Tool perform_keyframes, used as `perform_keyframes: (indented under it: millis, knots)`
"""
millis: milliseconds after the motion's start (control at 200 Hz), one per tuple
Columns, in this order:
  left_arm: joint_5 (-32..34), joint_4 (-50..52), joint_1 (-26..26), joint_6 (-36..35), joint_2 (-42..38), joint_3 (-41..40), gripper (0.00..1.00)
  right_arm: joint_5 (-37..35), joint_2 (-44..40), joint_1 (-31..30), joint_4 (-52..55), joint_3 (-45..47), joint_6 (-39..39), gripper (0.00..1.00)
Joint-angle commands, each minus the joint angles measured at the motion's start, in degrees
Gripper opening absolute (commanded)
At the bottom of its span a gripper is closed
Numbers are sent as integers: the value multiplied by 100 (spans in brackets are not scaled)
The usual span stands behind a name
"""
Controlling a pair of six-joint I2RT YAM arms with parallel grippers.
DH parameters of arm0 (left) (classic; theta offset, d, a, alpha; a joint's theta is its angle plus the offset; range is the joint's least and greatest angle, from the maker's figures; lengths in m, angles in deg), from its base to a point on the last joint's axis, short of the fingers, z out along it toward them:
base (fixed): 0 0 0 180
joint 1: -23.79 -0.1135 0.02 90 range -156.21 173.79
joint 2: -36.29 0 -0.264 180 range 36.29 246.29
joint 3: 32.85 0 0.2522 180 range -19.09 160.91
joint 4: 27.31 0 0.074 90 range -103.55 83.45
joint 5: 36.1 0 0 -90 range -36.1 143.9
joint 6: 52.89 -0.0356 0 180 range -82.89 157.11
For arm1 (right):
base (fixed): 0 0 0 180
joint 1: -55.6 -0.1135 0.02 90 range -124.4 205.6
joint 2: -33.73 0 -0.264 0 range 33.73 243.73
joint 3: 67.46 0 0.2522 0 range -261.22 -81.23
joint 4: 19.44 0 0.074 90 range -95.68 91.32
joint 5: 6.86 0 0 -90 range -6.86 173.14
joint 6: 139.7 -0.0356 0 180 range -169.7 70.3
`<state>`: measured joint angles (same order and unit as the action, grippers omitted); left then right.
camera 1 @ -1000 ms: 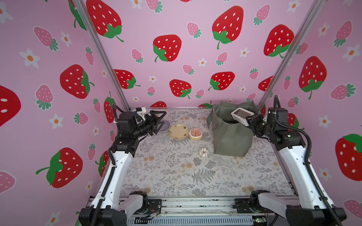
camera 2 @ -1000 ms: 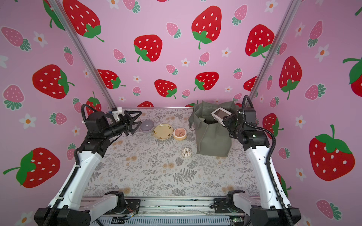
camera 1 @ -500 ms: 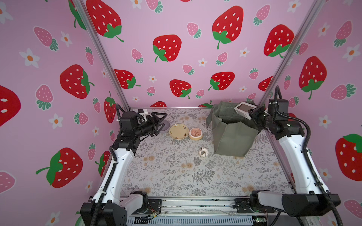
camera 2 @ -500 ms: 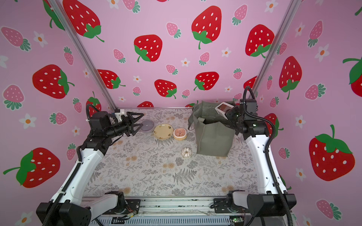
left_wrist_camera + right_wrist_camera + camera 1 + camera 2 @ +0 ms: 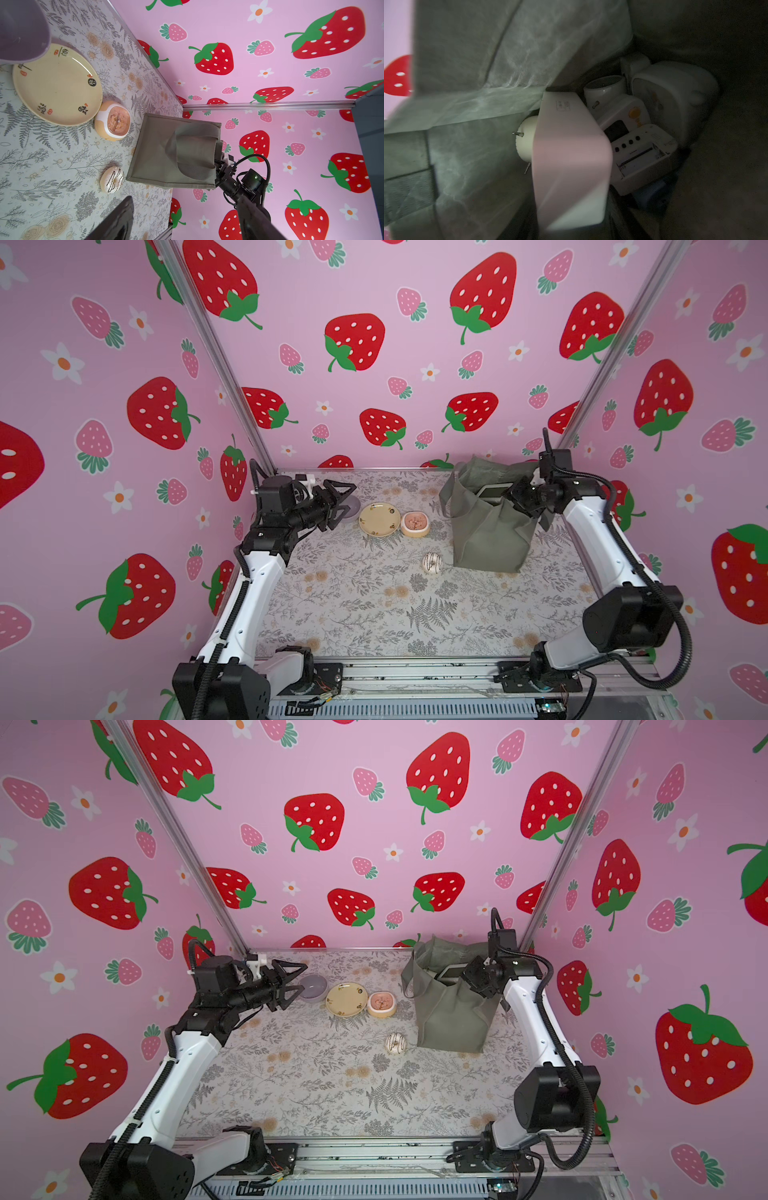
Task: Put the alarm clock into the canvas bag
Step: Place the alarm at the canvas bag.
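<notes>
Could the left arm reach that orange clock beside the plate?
Probably yes: the left gripper is open and empty, and only a low bowl and plate lie before the clock.

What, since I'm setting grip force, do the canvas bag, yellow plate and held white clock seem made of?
Canvas bag: soft fabric, matte olive-grey; it creases and sags.
Yellow plate: probably glazed ceramic or melamine; glossy, a bright highlight near its rim.
Alarm clock: apparently smooth moulded plastic, satin white, rounded corners.

Canvas bag (image 5: 486,531): mouth filled by alarm clock (image 5: 492,491) and right gripper (image 5: 515,499), other clocks (image 5: 643,149) crowding its bottom; donut (image 5: 432,563) beside its front corner; surface (image 5: 374,605) in front open.
</notes>
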<state>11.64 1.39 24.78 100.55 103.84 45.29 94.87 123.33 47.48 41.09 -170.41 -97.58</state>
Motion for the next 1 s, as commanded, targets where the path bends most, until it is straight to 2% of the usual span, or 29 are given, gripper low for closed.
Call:
perform_keyframes:
  millis: [0,85,155,205,220,235,250,415,600,660,806,896,996]
  knots:
    - [143,791,78,-686,203,432,79,261,279,-31,506,-223,638,26]
    - [336,1423,264,-1127,428,663,79,234,423,-24,666,-276,846,36]
    - [513,1673,464,-1318,599,774,79,236,459,-43,663,-248,933,51]
    - [614,1729,611,-1359,723,812,79,205,466,-56,659,-255,974,65]
    - [642,1731,658,-1356,757,821,79,199,463,-63,666,-261,973,75]
    - [667,1718,697,-1356,797,828,79,199,462,-65,662,-273,983,94]
    - [693,1722,738,-1352,829,835,79,195,462,-60,661,-284,990,100]
    - [868,1440,980,-1139,1129,835,81,7,364,-58,828,-815,1081,100]
    - [924,1344,1008,-1036,1281,942,82,-696,200,-48,1556,-2212,1087,100]
    - [964,1345,1008,-1035,1268,944,86,-911,79,-42,1681,-2533,1053,100]
    - [985,1297,1007,-1009,1217,853,86,-935,-546,-152,1074,-2668,1322,100]
    - [879,1231,1005,-984,1241,772,85,-537,-826,-711,299,-2493,1876,100]
    - [796,1194,1008,-948,1320,693,84,-903,-733,-2132,-70,-2427,2714,100]
